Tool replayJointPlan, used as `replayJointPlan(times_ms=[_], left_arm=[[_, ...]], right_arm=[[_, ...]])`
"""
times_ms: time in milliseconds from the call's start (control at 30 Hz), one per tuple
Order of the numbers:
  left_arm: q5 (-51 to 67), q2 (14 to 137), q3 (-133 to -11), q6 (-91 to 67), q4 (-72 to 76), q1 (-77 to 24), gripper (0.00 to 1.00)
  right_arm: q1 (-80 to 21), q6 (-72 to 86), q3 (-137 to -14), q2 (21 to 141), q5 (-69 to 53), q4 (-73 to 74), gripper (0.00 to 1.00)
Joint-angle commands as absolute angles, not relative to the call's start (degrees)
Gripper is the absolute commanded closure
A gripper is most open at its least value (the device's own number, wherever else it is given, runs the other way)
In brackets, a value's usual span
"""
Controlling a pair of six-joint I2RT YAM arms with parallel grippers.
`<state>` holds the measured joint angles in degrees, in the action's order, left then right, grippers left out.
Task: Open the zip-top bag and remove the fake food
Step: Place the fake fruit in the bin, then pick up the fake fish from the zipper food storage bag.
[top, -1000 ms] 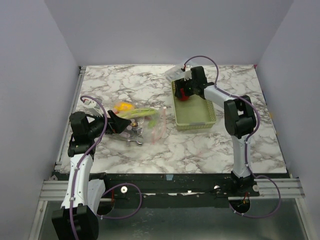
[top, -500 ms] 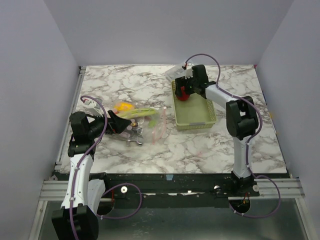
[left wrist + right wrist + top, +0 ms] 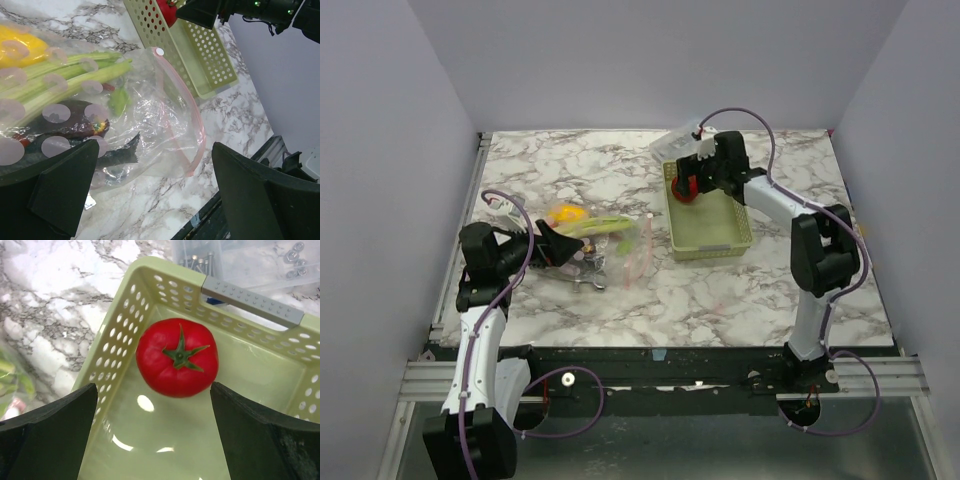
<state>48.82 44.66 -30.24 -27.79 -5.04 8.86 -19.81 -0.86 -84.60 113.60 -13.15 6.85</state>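
The clear zip-top bag lies on the marble with its pinkish zip strip gaping open toward the basket; it also shows in the top view. Inside it are a pale green leek, a yellow lemon and a dark purple eggplant. My left gripper is open, its jaws wide apart at the bag's near side. A red round fruit rests in the far corner of the pale green basket. My right gripper hovers open just over it.
A clear rigid box holding screws and nuts sits just beyond the basket's far rim, also in the top view. The basket stands right of the bag. Grey walls enclose the table on three sides.
My right arm's elbow has swung to the right while its gripper stays over the basket's far corner with the red fruit below. The left arm and the bag have not moved.
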Motion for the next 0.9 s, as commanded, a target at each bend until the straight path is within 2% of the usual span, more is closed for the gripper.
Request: replayJointPlan(times_ms=[0,267,600,867], left_arm=[[52.0,46.1,-30.9,-29.6,-3.3,8.4,0.01],[45.9,45.9,-33.0,-26.4,-10.4,2.3,0.01],[22.8,36.8,-37.1,-27.0,-23.6,-15.1,0.01],[3.5,41.5,-44.5,-30.9,-29.9,-31.4,0.01]], right_arm=[[-20.1,-0.9,-80.7,107.2,-17.4,4.6,0.03],[-20.1,-4.5,-70.8,95.1,-29.7,1.5,0.00],[-20.0,-13.0,-57.2,78.3,-42.9,1.8,0.00],[-17.9,-14.7,-51.5,72.9,-48.6,4.3,0.00]])
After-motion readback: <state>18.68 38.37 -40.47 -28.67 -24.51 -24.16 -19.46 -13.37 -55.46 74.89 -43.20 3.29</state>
